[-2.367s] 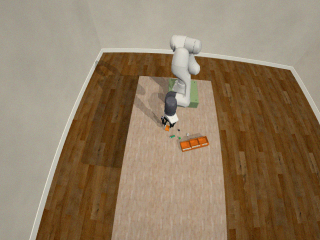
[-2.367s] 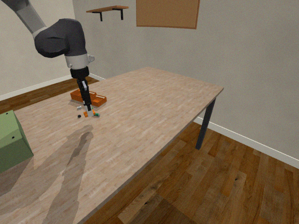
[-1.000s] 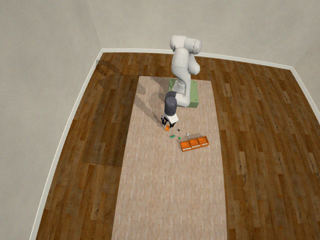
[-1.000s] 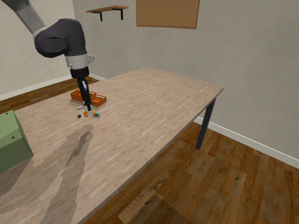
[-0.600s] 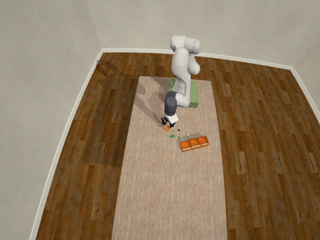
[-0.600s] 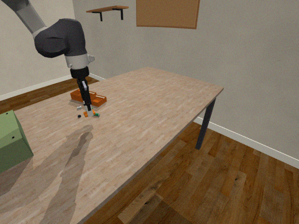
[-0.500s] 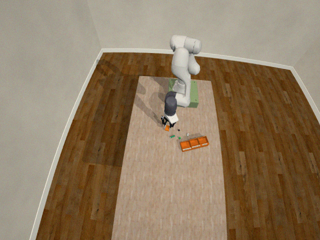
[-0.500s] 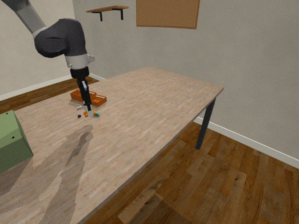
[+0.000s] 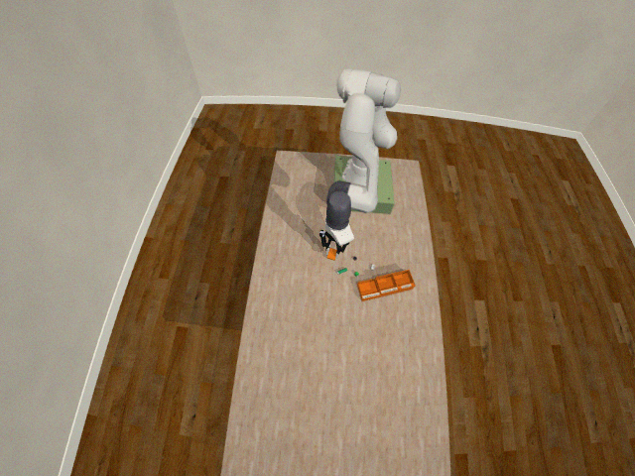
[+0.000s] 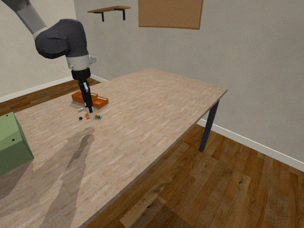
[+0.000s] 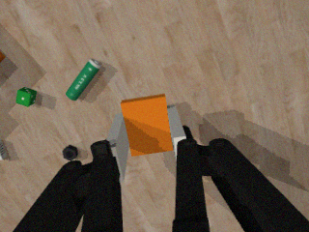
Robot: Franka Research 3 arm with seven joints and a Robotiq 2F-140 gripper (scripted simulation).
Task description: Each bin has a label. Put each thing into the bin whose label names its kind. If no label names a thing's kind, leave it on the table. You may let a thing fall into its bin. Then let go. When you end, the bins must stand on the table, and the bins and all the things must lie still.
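High top view looking down on the long pale wooden table point(image 9: 333, 369), low exterior view across it, close wrist view straight down, all sharing its surface

A plain room — wood floor point(image 10: 221, 184), wall shelf point(image 10: 109, 9), cork board point(image 10: 170, 13), long table point(image 10: 147, 98).
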